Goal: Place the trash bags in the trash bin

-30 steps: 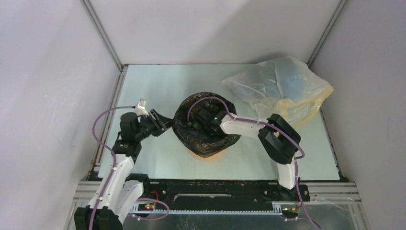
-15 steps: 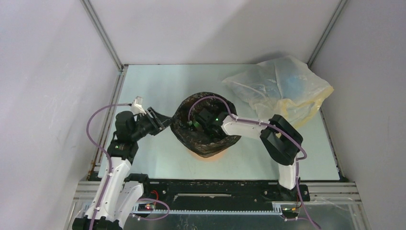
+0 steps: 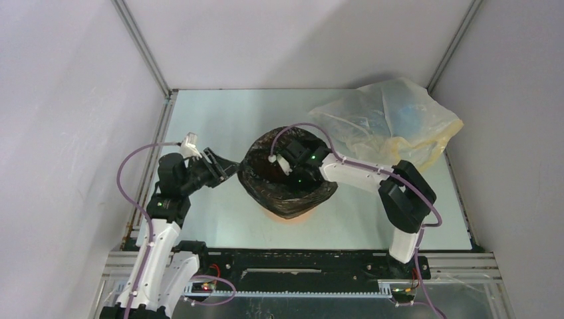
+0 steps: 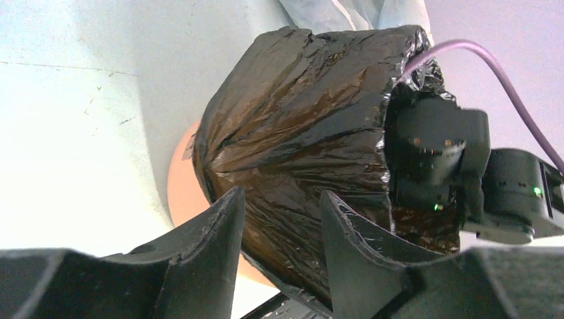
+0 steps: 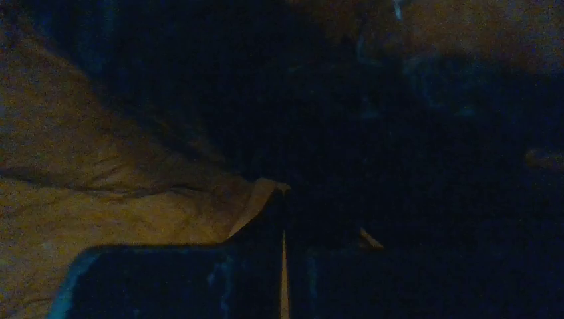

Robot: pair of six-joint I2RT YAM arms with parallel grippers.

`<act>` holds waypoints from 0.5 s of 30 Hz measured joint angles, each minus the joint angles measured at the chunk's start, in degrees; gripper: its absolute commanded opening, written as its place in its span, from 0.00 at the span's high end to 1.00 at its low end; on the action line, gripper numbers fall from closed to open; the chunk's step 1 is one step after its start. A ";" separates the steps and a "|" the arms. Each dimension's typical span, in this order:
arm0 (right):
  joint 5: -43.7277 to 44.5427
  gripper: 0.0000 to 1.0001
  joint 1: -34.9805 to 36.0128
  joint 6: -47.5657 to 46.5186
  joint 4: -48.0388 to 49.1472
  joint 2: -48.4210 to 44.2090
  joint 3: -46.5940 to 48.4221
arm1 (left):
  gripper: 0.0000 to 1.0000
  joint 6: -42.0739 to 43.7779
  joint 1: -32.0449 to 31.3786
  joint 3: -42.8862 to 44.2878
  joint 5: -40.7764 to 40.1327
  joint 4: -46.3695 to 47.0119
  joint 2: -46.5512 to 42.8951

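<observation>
- Centre of the table (image 3: pixel 213 119), overhead view: the black trash bag (image 3: pixel 256 186) lines the orange trash bin (image 3: pixel 290 216). Its mouth is rolled over the rim, so only a sliver of bin shows at 6 o'clock. The bag looks already in, and seating it appears to be the step in hand.
- Same view: the left gripper (image 3: pixel 227 169) sits at the bin's 9 o'clock beside the bag's outer skirt, likely to steady or tug it. The right gripper (image 3: pixel 286 169) reaches into the mouth from 3 o'clock, probably to push film toward the bottom. A translucent yellowish bag (image 3: pixel 392 123) lies apart at 2 o'clock.
- Left wrist view: the jaws are spread, with a bulge of bag wall showing between them. Whether they touch it cannot be told. Bare orange bin shows at 9 o'clock, below the skirt.
- Right wrist view: the bag's interior is dark and the jaws are pressed together. A creased fold of film lies just ahead at 11 o'clock. Whether any film is nipped between them cannot be told.
</observation>
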 measured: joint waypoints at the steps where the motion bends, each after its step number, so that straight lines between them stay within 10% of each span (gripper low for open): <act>1: 0.07 1.00 -0.90 0.04 -0.35 0.02 0.07 | 0.48 0.09 0.00 0.07 0.00 -0.02 -0.09; 15: 8.33 1.00 5.16 1.70 -2.89 1.11 1.68 | 0.47 0.59 0.00 0.11 -0.11 -0.66 -0.11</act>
